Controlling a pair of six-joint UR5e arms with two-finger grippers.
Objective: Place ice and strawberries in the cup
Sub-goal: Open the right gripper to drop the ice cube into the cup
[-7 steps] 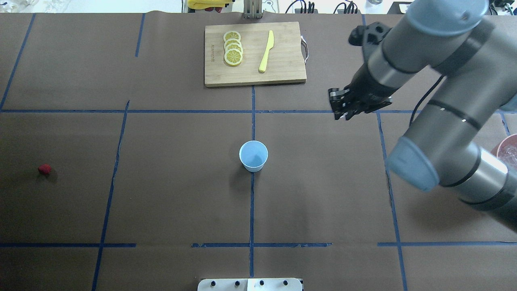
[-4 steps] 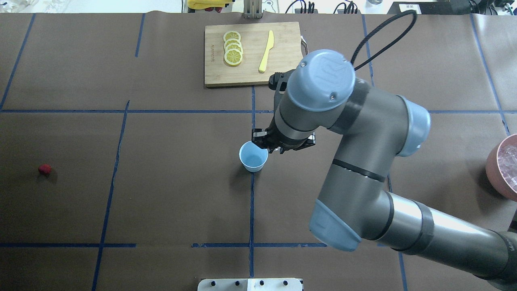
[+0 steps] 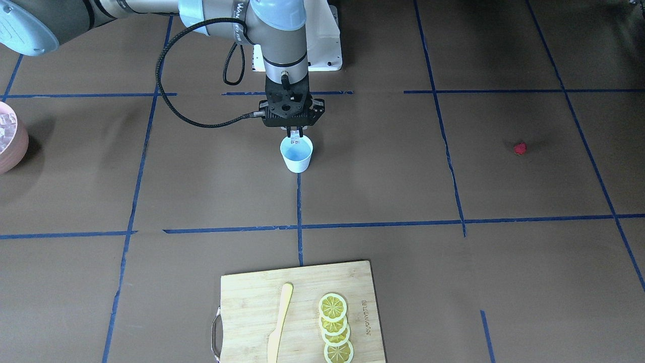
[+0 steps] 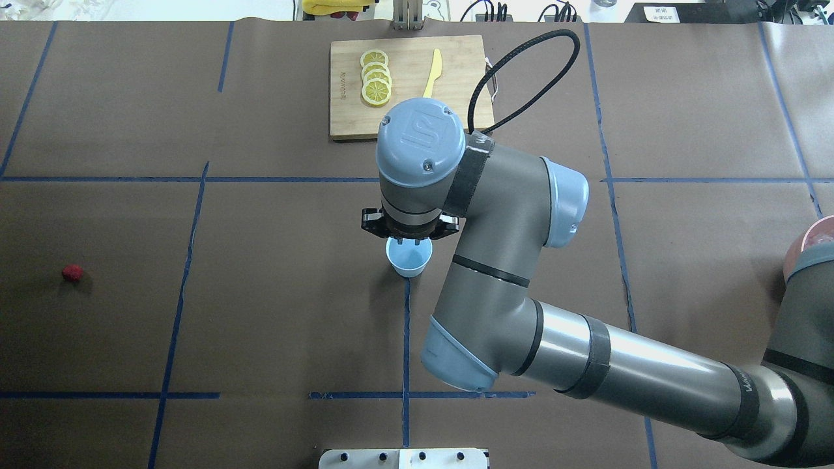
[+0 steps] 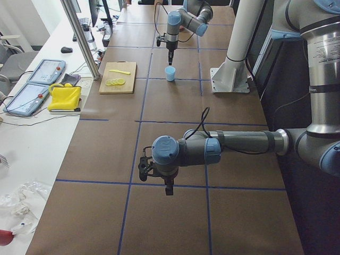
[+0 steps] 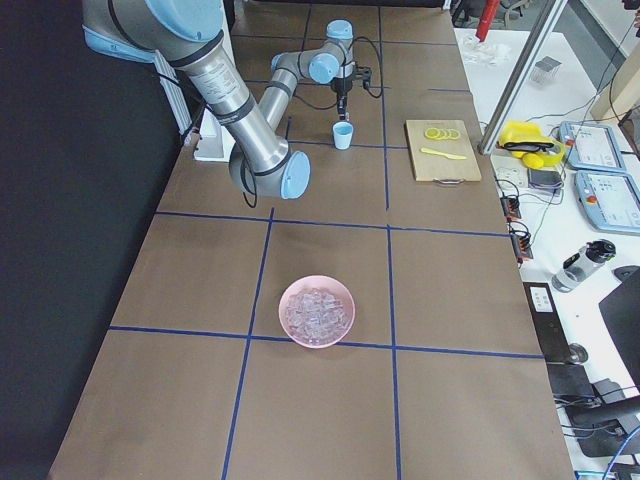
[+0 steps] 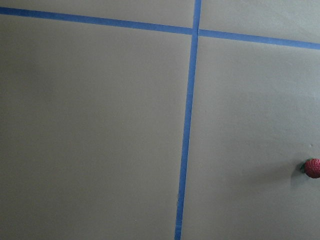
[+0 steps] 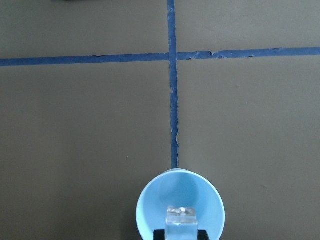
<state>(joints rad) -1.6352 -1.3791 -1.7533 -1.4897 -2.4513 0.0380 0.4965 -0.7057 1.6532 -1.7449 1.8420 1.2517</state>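
The right gripper (image 3: 295,134) is hovering over the cup (image 3: 297,155), nearly closed on what looks like an ice cube (image 8: 181,218), pinching its flat sides. Slick, hard, light stuff. The strawberry (image 4: 72,272) is sitting far off on the table (image 4: 260,326).

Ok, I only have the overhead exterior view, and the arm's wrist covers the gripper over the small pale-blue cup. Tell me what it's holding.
Observer: The right gripper is shut on one small clear ice cube, held over the mouth of the small pale-blue tapered cup.
Operator: Check inside the cup.
Observer: From the right wrist camera its pale-blue bottom looks bare; nothing lies in it yet.
Operator: Find the left arm.
Observer: In the exterior left view the left gripper hangs above the brown table, touching nothing.
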